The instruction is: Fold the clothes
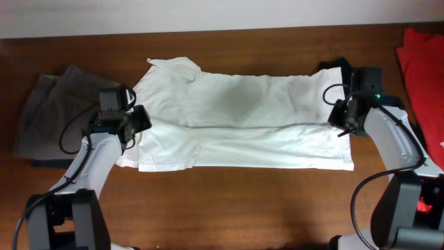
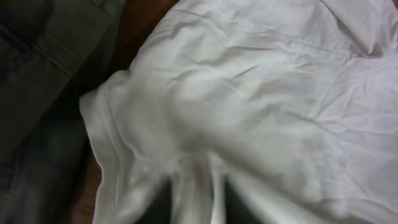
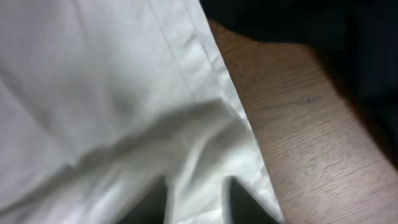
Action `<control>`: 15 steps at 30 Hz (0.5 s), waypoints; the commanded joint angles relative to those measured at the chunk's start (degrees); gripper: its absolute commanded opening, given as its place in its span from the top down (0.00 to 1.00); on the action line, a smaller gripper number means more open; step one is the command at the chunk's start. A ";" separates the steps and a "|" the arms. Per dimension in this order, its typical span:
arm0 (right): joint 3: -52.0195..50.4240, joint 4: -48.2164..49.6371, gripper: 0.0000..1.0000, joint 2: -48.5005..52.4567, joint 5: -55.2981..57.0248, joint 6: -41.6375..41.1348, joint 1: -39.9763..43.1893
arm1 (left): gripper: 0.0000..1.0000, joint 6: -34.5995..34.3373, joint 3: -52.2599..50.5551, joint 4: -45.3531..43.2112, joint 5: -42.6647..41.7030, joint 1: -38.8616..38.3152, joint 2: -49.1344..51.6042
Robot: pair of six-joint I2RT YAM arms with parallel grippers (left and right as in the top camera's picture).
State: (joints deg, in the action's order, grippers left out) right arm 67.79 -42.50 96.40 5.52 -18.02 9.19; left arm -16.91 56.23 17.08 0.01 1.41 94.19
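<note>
A white shirt (image 1: 243,118) lies spread across the middle of the wooden table, its near half folded up along a lengthwise crease. My left gripper (image 1: 136,123) is at the shirt's left edge and is partly open above the white cloth (image 2: 199,186). My right gripper (image 1: 342,119) is at the shirt's right edge and is partly open above the white hem (image 3: 202,186). Both wrist views are blurred and filled with the white shirt (image 2: 261,106) (image 3: 93,93).
A grey folded garment (image 1: 52,114) lies at the far left, also in the left wrist view (image 2: 37,93). A red garment (image 1: 423,59) lies at the far right. A dark item (image 1: 336,67) sits behind the right gripper. Bare wood (image 1: 243,208) runs along the front.
</note>
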 commanded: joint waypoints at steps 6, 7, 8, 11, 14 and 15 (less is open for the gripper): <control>-0.09 -2.82 0.46 0.46 1.20 2.78 0.26 | 0.43 -0.42 -0.28 6.01 -3.82 -0.04 0.63; -0.09 -3.67 0.45 0.46 1.18 2.78 0.26 | 0.42 -0.42 -0.28 7.34 -4.66 -0.15 0.63; -0.13 -4.48 0.45 0.46 1.18 2.78 0.26 | 0.42 -0.42 -0.28 8.87 -5.22 -0.15 0.63; -0.48 -6.91 0.44 0.46 1.14 2.75 0.24 | 0.41 -0.39 -0.31 13.31 -5.18 -0.15 0.63; -1.38 -9.68 0.44 0.48 1.11 2.75 0.20 | 0.41 -0.42 -0.57 17.16 -5.20 -0.15 0.63; -2.05 -10.16 0.44 0.48 0.94 2.75 0.20 | 0.40 -0.42 -0.81 17.81 -5.20 -0.15 0.63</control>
State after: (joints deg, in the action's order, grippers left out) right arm 67.29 -51.79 96.40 5.56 -15.77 9.19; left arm -17.39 56.14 33.87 -4.08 1.39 94.19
